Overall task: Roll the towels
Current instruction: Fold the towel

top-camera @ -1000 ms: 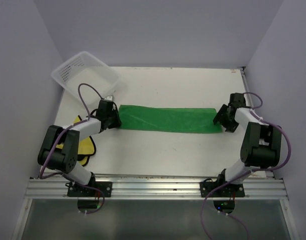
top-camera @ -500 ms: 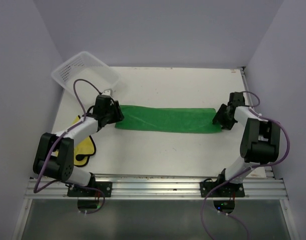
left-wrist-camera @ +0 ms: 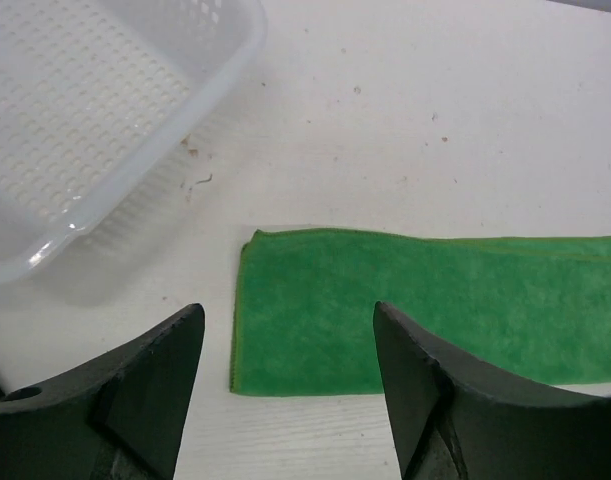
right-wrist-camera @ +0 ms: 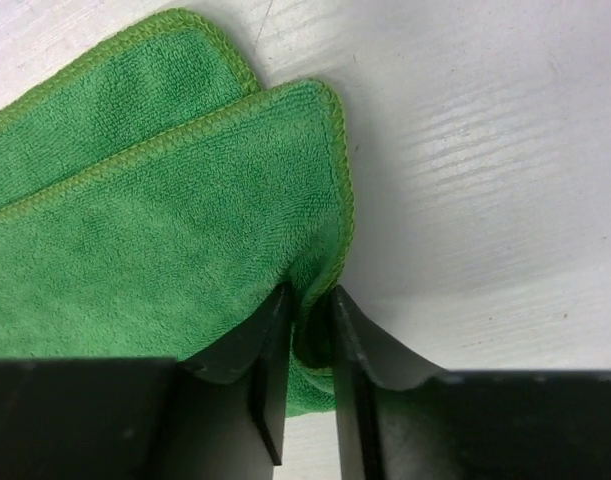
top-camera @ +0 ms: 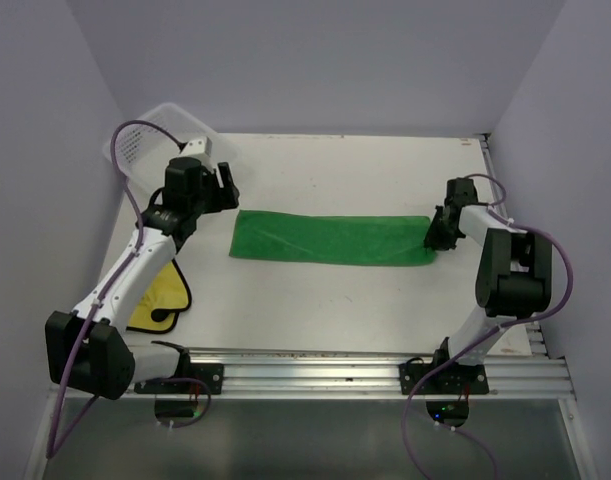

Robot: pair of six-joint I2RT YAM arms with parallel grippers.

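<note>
Right gripper [right-wrist-camera: 303, 330]: your fingers [right-wrist-camera: 267, 350] were narrow, nipping a small fold of the green towel's [top-camera: 330, 240] hem at its right end. Two layers showed there with edges offset, so the towel was folded lengthwise.

Left gripper [left-wrist-camera: 285, 320]: your fingers were wide apart and held nothing, hovering above the towel's left end, clear of the cloth.

The towel lay flat as a long strip across the table [top-camera: 335, 170], between your two grippers.

Handling, as I judged it: light, limp pile cloth that would sag and bunch rather than hold an edge, and not slippery. You would do best to take a short end, catching both layers, and roll from there.

The yellow towel [top-camera: 160, 290] lay nearer you than the green towel's left end, partly under your left arm, with a dark patch showing.

The basket [left-wrist-camera: 220, 85] sat beyond that left end. The white tabletop was specked with a little grit there. Plain pale walls closed in three sides.
</note>
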